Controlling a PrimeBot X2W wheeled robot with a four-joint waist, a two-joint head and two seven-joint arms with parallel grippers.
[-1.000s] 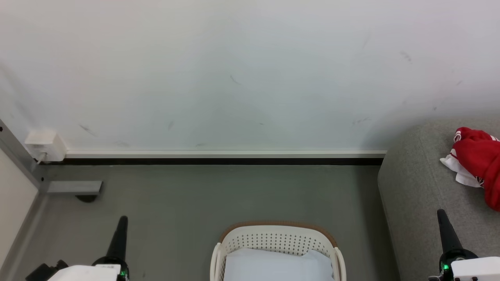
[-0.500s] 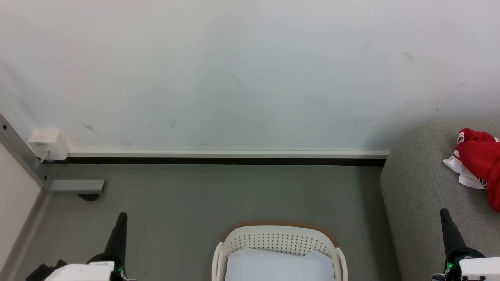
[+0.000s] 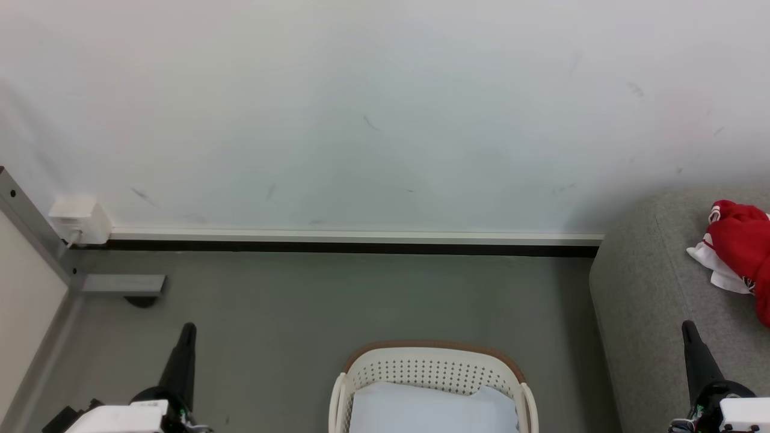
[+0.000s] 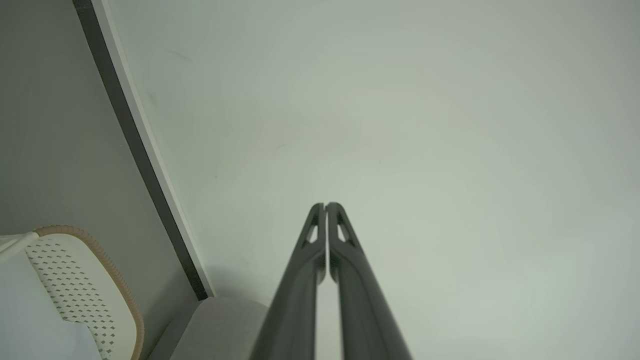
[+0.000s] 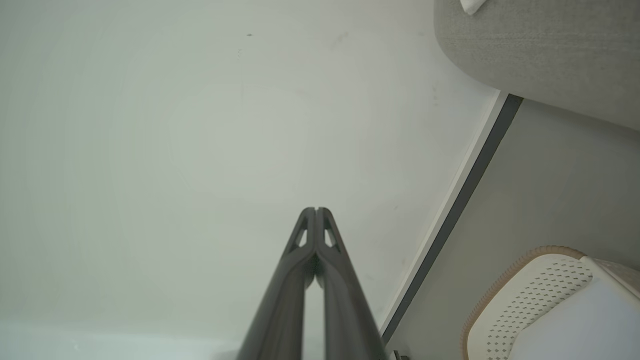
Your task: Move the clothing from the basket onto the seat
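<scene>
Red clothing with white trim lies bunched on the grey seat at the right edge of the head view. The cream basket with a brown rim stands on the floor at bottom centre, a pale bluish-white sheet inside it. My left gripper points up at lower left, shut and empty, its fingertips pressed together in the left wrist view. My right gripper rises at lower right in front of the seat, likewise shut and empty. The basket and seat also appear in the right wrist view.
A white wall with a black-and-white skirting runs behind the grey floor. A white socket box and a grey metal post with a foot stand at the left. Open floor lies between basket and wall.
The whole head view has drifted slightly, so the seat and clothing sit further right and the socket box too; that is camera motion. Both grippers stay shut.
</scene>
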